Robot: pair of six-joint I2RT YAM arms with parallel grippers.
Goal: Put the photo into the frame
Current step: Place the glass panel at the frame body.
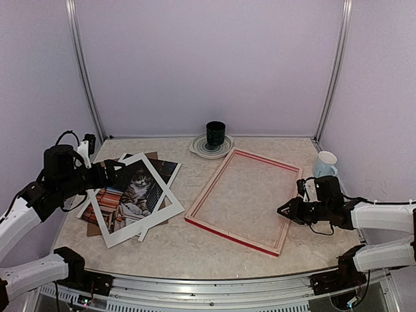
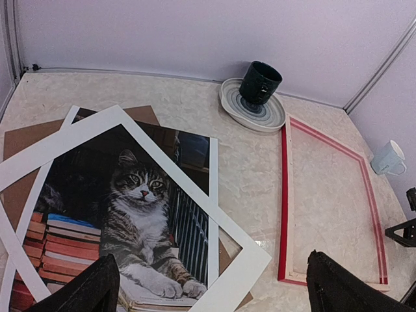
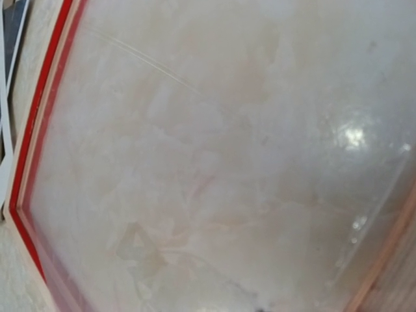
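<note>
Hovering at the left edge of the pile, the left gripper (image 1: 109, 170) is spread wide and empty. The photo (image 1: 133, 192) lies just ahead of it, under a tilted white mat (image 1: 160, 183) and on brown cardboard (image 1: 94, 229). The mat's corner nearly meets the frame (image 1: 231, 235), which lies flat with bare table (image 1: 182, 253) in front. The right gripper (image 1: 287, 210) sits at the frame's right edge; it is partly open, but I cannot tell whether it grips.

photo (image 2: 140, 208) lies under the mat (image 2: 244, 257) at left, frame (image 2: 284, 195) to its right, mug (image 1: 216, 134) on a plate (image 2: 270, 120) behind.
</note>
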